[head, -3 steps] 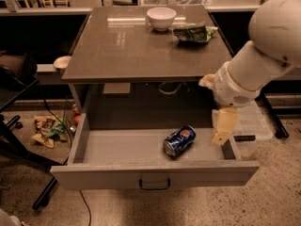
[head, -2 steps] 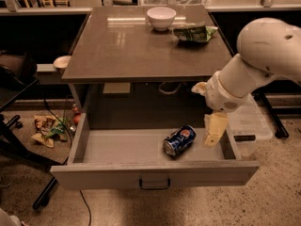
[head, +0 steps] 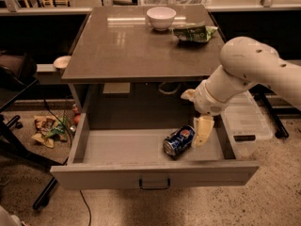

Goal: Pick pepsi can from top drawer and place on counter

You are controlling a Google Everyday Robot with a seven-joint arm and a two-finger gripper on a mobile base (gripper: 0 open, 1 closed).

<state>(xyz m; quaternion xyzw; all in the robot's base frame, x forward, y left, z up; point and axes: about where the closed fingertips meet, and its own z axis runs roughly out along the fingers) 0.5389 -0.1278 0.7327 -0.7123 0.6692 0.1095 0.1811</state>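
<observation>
The pepsi can [head: 178, 141], blue with a silver end, lies on its side in the right half of the open top drawer [head: 113, 147]. My gripper [head: 202, 131] hangs from the white arm, reaching down into the drawer just right of the can, with a cream finger [head: 203, 130] close beside it. The can is not held. The counter [head: 127, 41] is the glossy grey-brown tabletop above the drawer.
A white bowl [head: 161, 17] and a green snack bag [head: 195, 32] sit at the counter's back edge. A clear plastic bin [head: 247, 121] stands on the floor right of the drawer. Litter [head: 47, 128] and a dark chair base [head: 19, 140] lie at the left.
My arm and gripper have moved left and down into the drawer, closing in on the can. The can has not moved.
</observation>
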